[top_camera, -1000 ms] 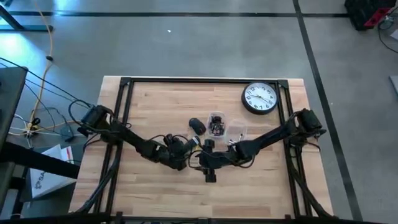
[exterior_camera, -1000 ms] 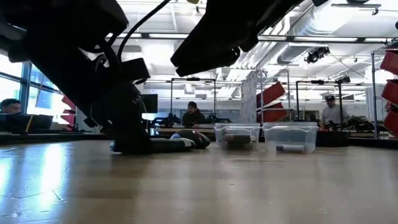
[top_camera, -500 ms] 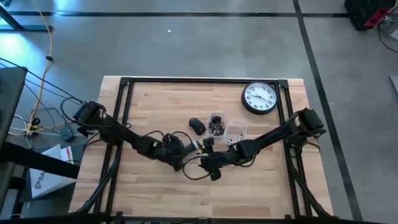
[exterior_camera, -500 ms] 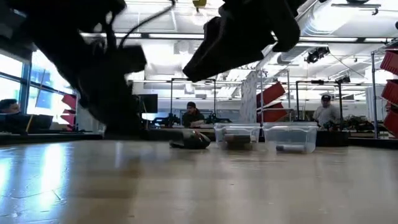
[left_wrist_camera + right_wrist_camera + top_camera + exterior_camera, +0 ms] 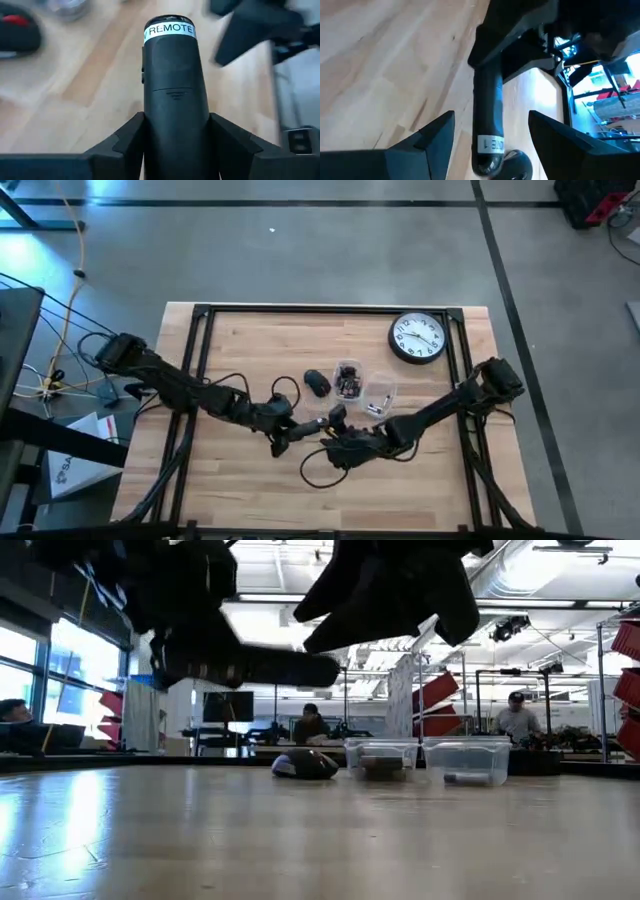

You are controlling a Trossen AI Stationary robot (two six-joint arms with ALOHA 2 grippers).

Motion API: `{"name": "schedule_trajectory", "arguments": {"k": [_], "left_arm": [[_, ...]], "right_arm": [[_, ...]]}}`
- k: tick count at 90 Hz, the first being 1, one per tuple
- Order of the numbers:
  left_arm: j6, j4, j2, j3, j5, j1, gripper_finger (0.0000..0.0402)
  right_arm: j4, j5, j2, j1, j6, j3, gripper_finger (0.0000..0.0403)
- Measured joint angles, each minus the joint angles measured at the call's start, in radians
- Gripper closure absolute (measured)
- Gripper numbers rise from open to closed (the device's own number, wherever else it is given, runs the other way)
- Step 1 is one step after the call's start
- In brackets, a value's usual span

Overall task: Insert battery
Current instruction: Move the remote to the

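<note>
Remote (image 5: 172,95), black, white-labelled tip, clamped in left hand (image 5: 175,137); right hand (image 5: 490,125) spread apart.

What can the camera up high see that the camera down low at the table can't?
Only the high view shows the wall clock lying on the table, and which arm is which: the left gripper and right gripper meet near the middle. Only the low view shows people in the room behind and the remote lifted clear of the table, held by the left gripper. Both show the black mouse and the two clear bins.
</note>
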Motion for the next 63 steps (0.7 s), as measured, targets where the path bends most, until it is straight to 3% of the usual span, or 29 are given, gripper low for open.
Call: {"name": "schedule_trajectory", "arguments": {"k": [30, 63], "left_arm": [[0.01, 0.12, 0.005, 0.001, 0.011, -0.006, 0.0241], [0.026, 0.176, 0.005, 0.002, 0.05, -0.006, 0.0236]], "right_arm": [[0.058, 0.06, 0.014, 0.0, 0.006, 0.0, 0.0194], [0.084, 0.059, 0.014, -0.004, 0.068, 0.0, 0.0299]]}}
